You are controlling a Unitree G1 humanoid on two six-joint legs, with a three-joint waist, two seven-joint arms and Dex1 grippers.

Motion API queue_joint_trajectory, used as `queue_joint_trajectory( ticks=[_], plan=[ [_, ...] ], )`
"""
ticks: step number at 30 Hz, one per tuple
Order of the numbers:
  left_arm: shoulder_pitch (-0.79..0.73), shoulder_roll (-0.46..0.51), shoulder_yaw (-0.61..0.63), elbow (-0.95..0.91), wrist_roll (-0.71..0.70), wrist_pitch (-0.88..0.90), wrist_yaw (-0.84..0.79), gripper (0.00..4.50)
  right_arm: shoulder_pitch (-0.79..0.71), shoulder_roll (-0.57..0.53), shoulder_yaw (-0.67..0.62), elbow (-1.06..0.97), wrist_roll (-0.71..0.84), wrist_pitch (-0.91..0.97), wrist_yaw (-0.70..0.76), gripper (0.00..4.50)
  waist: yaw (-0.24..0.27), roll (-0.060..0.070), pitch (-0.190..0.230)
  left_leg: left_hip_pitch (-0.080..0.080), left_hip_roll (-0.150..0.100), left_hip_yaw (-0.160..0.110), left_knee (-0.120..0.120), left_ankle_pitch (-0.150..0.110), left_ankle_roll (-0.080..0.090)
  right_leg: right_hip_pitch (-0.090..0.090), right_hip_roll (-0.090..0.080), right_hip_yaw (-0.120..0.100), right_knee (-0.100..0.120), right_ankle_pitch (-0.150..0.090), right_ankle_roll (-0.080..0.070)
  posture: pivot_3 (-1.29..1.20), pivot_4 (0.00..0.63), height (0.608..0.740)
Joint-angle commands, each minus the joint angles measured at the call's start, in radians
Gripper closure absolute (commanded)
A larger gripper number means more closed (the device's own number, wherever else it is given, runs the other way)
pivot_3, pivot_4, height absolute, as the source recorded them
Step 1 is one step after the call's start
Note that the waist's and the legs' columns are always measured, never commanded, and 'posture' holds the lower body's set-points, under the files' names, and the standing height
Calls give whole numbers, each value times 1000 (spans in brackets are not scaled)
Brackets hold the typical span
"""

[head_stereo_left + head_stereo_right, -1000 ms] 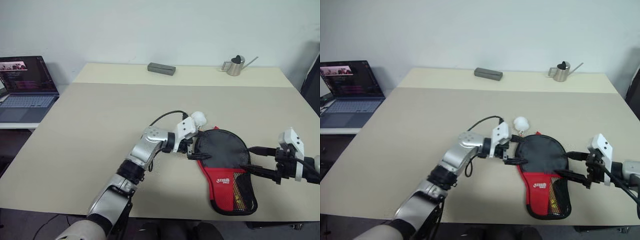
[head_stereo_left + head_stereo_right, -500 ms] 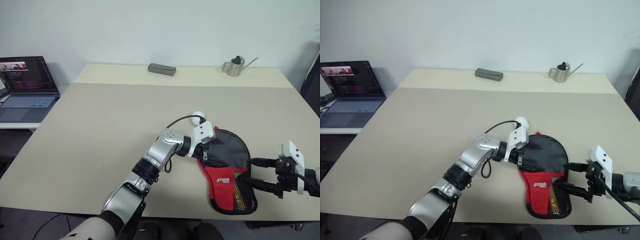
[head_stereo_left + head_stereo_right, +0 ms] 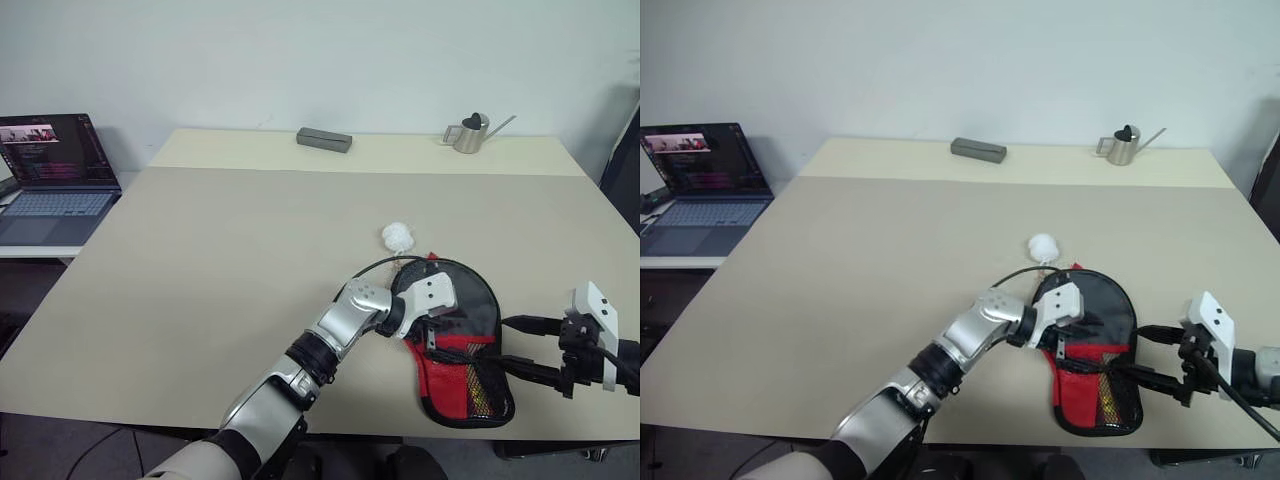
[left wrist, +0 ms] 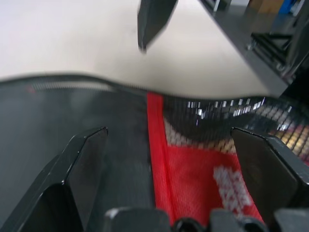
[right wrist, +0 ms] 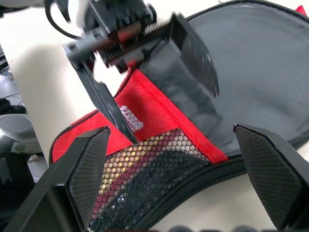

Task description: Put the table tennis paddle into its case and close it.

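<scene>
1. The case [image 3: 455, 340] lies flat on the table [image 3: 200, 260], near the front edge and toward the front right corner, its round black part facing the far edge and its narrow end facing the front edge.
2. Its narrow end carries a red panel with a small white logo [image 3: 1080, 366]; the letters are too small to read. In the right wrist view the same white print [image 5: 129, 116] shows on the red cloth, too blurred to read.
3. A black mesh pocket [image 3: 490, 385] covers the right of the narrow end; through the mesh a striped red-and-tan shape shows, which looks like the handle of the table tennis paddle [image 5: 140, 164] inside the case.
4. A white fluffy pom-pom [image 3: 397, 236] lies on the table just beyond the case's round end, toward the far edge.
5. The left gripper [image 3: 452, 335] hangs over the case where the black part meets the red panel, fingers spread wide, grasping nothing.
6. The right gripper [image 3: 510, 345] is at the case's right edge, near the table's right front corner, fingers also spread wide and empty.
7. Along the far edge lie a grey rectangular block [image 3: 323, 138] and a small metal watering can [image 3: 470, 132].
8. A laptop [image 3: 52, 180] stands open on a separate surface off the table's left edge; its screen text is unreadable.
</scene>
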Motion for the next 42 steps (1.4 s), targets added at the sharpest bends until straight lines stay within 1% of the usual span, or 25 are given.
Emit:
queue_joint_trajectory(
  ticks=[1,7,8,9,11,13,15,17,19,20,21,23,24,26,27,29,32,35,38,42],
  plan=[
    [5,-15,-4,98,39,-48,47,66,-13,3,-34,-39,29,9,-17,0,1,0,0,0,0,0,0,0,0,0,0,0,0,0,0,0,150,740],
    [6,-34,-5,187,51,-84,54,66,-35,1,-57,-56,75,47,-44,0,3,0,0,8,0,-2,1,-2,3,12,0,-3,-3,0,2,0,150,740],
    [5,-36,-5,193,52,-88,56,66,-47,2,-63,-56,90,57,-51,0,3,0,-1,8,0,-2,1,-2,3,13,0,-3,-4,-2,6,0,150,740],
    [5,-39,-6,198,52,-92,58,66,-66,6,-70,-52,110,70,-62,0,3,0,-1,9,0,-3,1,-2,3,13,0,-3,-4,-2,6,0,150,740],
    [3,-43,-5,205,51,-94,57,66,-171,26,-80,-19,185,121,-118,0,-1,0,0,10,0,-3,1,-2,3,14,0,-3,-4,-2,6,0,150,740],
    [1,-45,-4,206,50,-94,50,66,-289,50,-62,14,228,167,-184,0,-1,-1,0,11,0,-3,2,-2,3,16,0,-3,-4,-1,6,0,150,740],
    [2,-44,-5,202,49,-94,39,66,-391,73,-23,39,240,198,-237,0,0,0,-1,12,0,-3,2,-1,4,16,0,-3,-3,-1,6,0,150,740],
    [5,-42,-8,194,48,-91,30,66,-517,116,45,86,227,224,-298,0,-2,2,-3,12,0,-3,1,-1,4,16,0,-4,-3,-1,6,0,150,740],
    [8,-40,-8,188,48,-88,25,66,-600,150,93,126,215,251,-337,0,-1,3,-3,12,0,-4,1,-1,4,16,1,-4,-3,0,5,0,150,740],
    [10,-38,-8,185,48,-86,22,66,-631,164,112,144,211,263,-353,0,-1,3,-3,12,1,-4,1,-1,4,15,1,-4,-3,2,1,0,150,740],
    [12,-36,-9,181,49,-84,21,66,-680,185,147,176,185,280,-392,0,-2,3,-3,11,0,-4,1,-1,4,15,1,-4,-3,2,1,0,150,740],
    [16,-33,-11,175,49,-79,16,66,-783,207,278,241,57,289,-472,0,-3,5,-4,11,0,-5,2,-1,4,14,0,-3,-3,2,1,0,150,740],
    [18,-31,-12,171,50,-77,14,66,-821,229,309,275,30,291,-489,0,-3,5,-4,10,-1,-5,1,-1,4,13,-1,-2,-3,2,1,0,150,740],
    [22,-28,-13,167,51,-75,13,66,-869,264,361,321,-12,251,-475,0,-3,5,-4,9,-1,-6,1,-1,4,11,-1,-2,-3,2,1,0,150,740],
    [25,-25,-15,161,51,-71,10,66,-912,306,384,374,-38,235,-489,0,-3,5,-4,8,0,-6,1,-1,4,10,-1,-3,-2,2,1,0,150,740],
    [30,-21,-18,154,50,-66,6,66,-961,354,405,437,-75,221,-505,0,-5,5,-5,7,-1,-6,1,0,1,9,0,-3,-2,3,0,0,150,740],
    [32,-19,-20,149,51,-61,4,66,-1059,446,459,609,-168,150,-522,0,-5,6,-5,6,-1,-6,1,1,1,7,-1,-2,-2,3,0,0,150,740],
    [35,-15,-20,142,52,-57,1,66,-1122,507,493,758,-256,87,-545,0,-4,6,-5,6,-1,-6,1,1,0,6,-1,-2,-1,3,0,0,150,740],
    [41,-12,-22,136,53,-52,-1,66,-1190,572,504,956,-340,15,-596,0,-4,6,-5,5,-1,-6,1,1,0,4,-1,-1,0,3,0,0,150,740],
    [47,-9,-24,126,54,-44,-2,66,-1258,630,508,1151,-420,-83,-616,0,-7,6,-5,4,-1,-5,1,1,0,1,-1,2,1,3,0,0,150,740]
  ],
)
